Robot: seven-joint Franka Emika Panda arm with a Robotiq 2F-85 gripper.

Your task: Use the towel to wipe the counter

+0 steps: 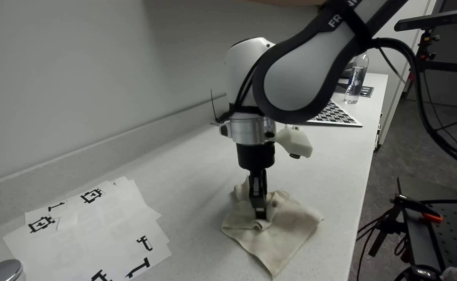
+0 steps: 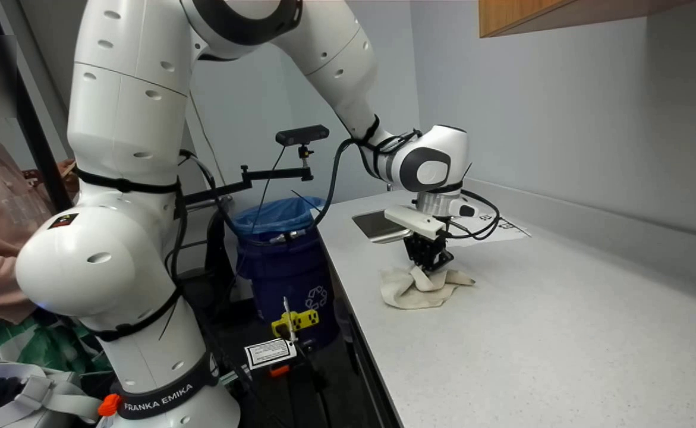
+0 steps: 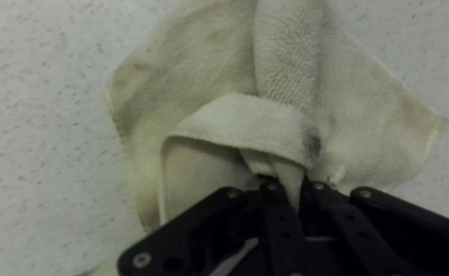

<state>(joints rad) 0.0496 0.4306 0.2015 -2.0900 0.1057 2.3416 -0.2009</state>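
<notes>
A stained off-white towel lies crumpled on the white speckled counter [image 1: 197,249]. The towel shows in both exterior views [image 1: 287,238] [image 2: 407,294], with one corner towards the counter's front edge. My gripper points straight down into the towel's middle in both exterior views [image 1: 261,212] [image 2: 430,267]. In the wrist view my gripper [image 3: 291,188] has a fold of the towel [image 3: 193,69] pinched between its fingers. A raised loop of cloth stands just in front of the fingers. The fingertips are hidden in the cloth. The towel is bunched in folds around them.
Loose paper sheets with black printed marks [image 1: 91,230] lie along the wall side. A round metal lid [image 1: 2,271] is at the near corner. A checkered board [image 1: 335,115] and a water bottle [image 1: 357,78] stand farther along. A silver rectangular surface [image 2: 377,226] is beyond the towel.
</notes>
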